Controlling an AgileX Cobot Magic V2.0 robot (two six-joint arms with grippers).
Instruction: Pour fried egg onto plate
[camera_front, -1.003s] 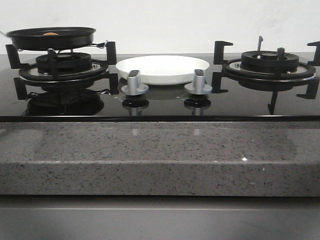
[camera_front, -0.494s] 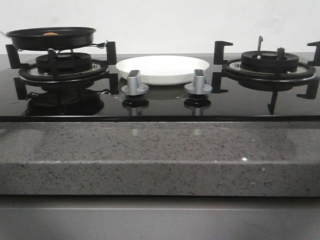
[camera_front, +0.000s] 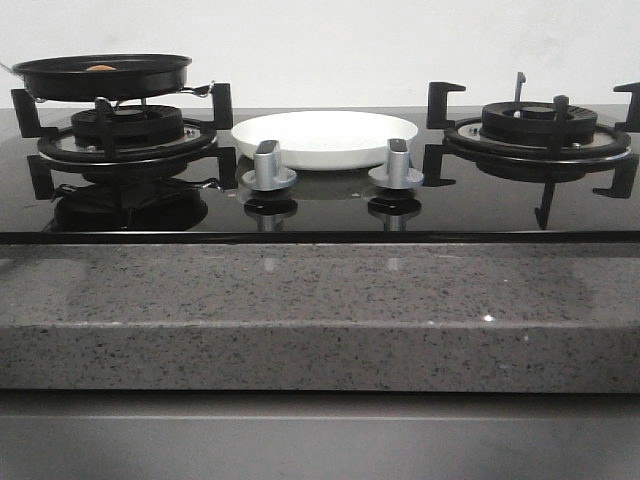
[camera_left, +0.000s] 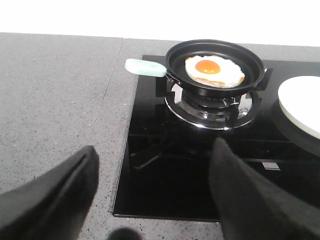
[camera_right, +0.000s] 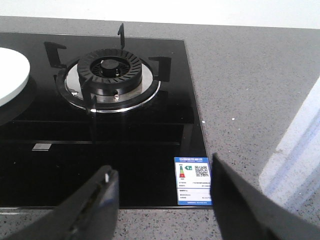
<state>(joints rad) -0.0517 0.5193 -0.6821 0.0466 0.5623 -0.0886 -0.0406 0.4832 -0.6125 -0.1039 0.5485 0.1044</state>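
A fried egg (camera_left: 214, 70) with an orange yolk lies in a black frying pan (camera_left: 215, 75) on the left burner; in the front view only a sliver of the yolk (camera_front: 100, 68) shows above the pan (camera_front: 100, 75). The pan's pale green handle (camera_left: 144, 67) sticks out over the stone counter. The white plate (camera_front: 325, 136) sits on the black glass between the burners, its edge also showing in both wrist views (camera_left: 301, 105) (camera_right: 10, 75). My left gripper (camera_left: 155, 165) is open and empty, well short of the pan. My right gripper (camera_right: 162, 182) is open and empty near the hob's front right corner.
Two silver knobs (camera_front: 269, 166) (camera_front: 397, 163) stand in front of the plate. The right burner (camera_front: 540, 125) with black pan supports carries nothing. A blue energy label (camera_right: 193, 187) is stuck on the glass corner. A speckled grey stone counter (camera_front: 320, 320) surrounds the hob.
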